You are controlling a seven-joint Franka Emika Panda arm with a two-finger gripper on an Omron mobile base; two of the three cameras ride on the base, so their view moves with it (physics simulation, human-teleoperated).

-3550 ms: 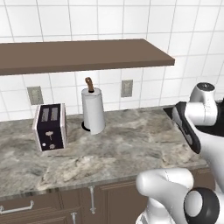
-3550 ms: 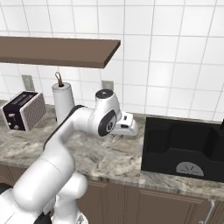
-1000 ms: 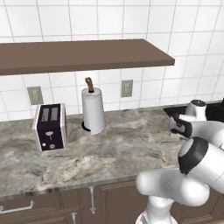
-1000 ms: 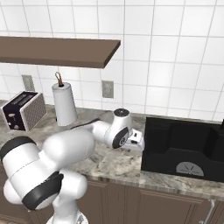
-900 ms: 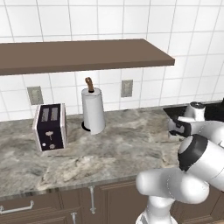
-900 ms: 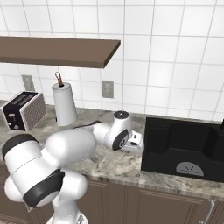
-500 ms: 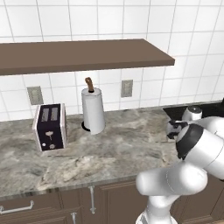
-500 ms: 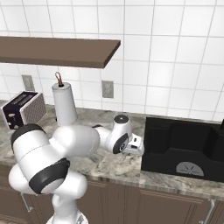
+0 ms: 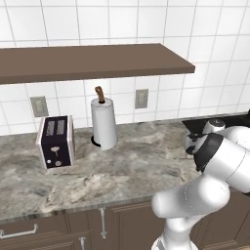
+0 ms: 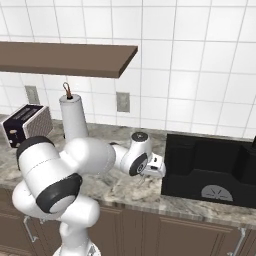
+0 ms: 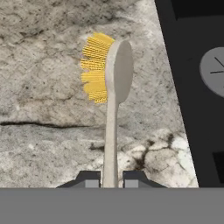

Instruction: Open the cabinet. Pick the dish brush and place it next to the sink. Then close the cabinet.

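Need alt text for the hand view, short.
The gripper is open around the pale handle of the dish brush, yellow bristles pointing left, over the grey marble counter. The black sink runs along the right edge.

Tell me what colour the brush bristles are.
Yellow; the brush has a pale cream handle, clearest in the hand view.

Wall: white square tiles (image 9: 161, 19), two grey outlets (image 9: 141, 98)
Shelf: long brown wooden board (image 9: 97, 61), mounted above the desk
Desk: grey-brown marbled stone top (image 9: 122, 166)
Below: dark brown wooden cabinet fronts (image 9: 58, 227), metal handles
Light: even, soft
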